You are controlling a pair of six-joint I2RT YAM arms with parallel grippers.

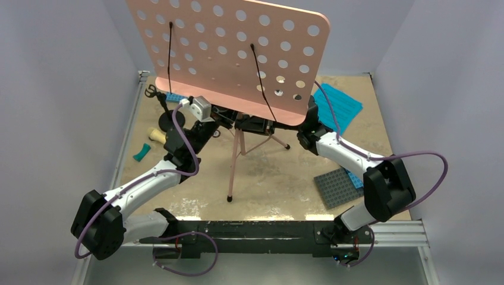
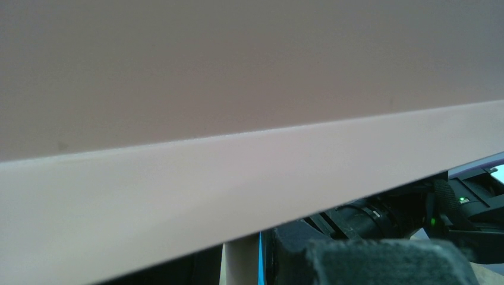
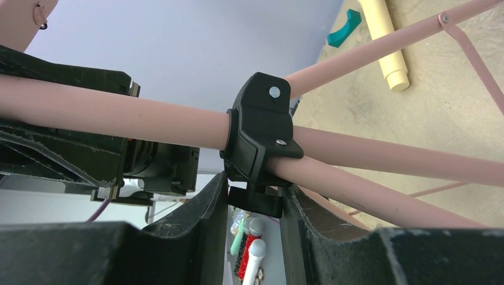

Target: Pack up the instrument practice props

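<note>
The pink music stand [image 1: 235, 155] stands mid-table on its tripod, and its hole-dotted board [image 1: 232, 53] fills the top of the overhead view. My left gripper [image 1: 233, 120] is under the board, shut on the stand's pole [image 3: 148, 119]. The board's ledge [image 2: 238, 190] blocks most of the left wrist view. My right gripper [image 3: 254, 199] is shut on the small black knob [image 3: 255, 203] of the pole clamp [image 3: 258, 133]. Cyan sheet-music pages [image 1: 340, 104] lie at the back right. The cream microphone [image 1: 157, 135] lies at the left. The black mic stand's round base [image 1: 180, 117] shows partly behind my left arm.
A teal curved piece [image 1: 141, 153] lies near the left edge. A grey baseplate [image 1: 337, 187] with a blue one [image 1: 355, 178] beside it sits front right, and another blue plate [image 1: 175, 97] is at the back left. Walls enclose the table on three sides.
</note>
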